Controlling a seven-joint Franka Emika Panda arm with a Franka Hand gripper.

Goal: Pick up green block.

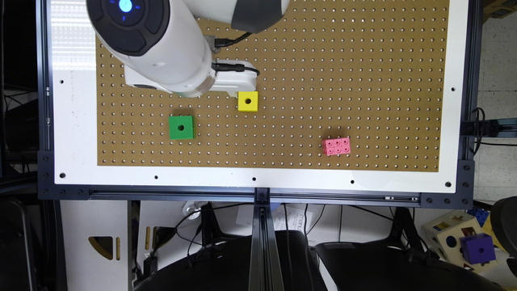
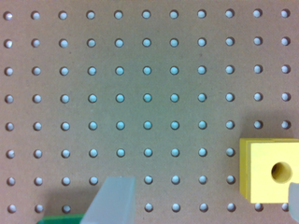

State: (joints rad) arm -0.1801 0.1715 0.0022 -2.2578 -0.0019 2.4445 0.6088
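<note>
The green block (image 1: 181,127), a bright green square with a dark round hole in its top, lies flat on the brown pegboard (image 1: 323,60). In the wrist view only a thin sliver of the green block (image 2: 60,218) shows at the frame's edge, beside one pale fingertip (image 2: 114,196). My gripper (image 2: 203,191) is open, its fingers wide apart over bare pegboard and holding nothing. In the exterior view the gripper (image 1: 226,81) shows as a white part under the arm, beyond the green block and toward the exterior view's right of it.
A yellow block with a hole (image 1: 247,101) (image 2: 271,170) sits close beside the gripper. A pink studded brick (image 1: 336,146) lies toward the exterior view's right. The pegboard has a white border (image 1: 72,121) and a dark frame.
</note>
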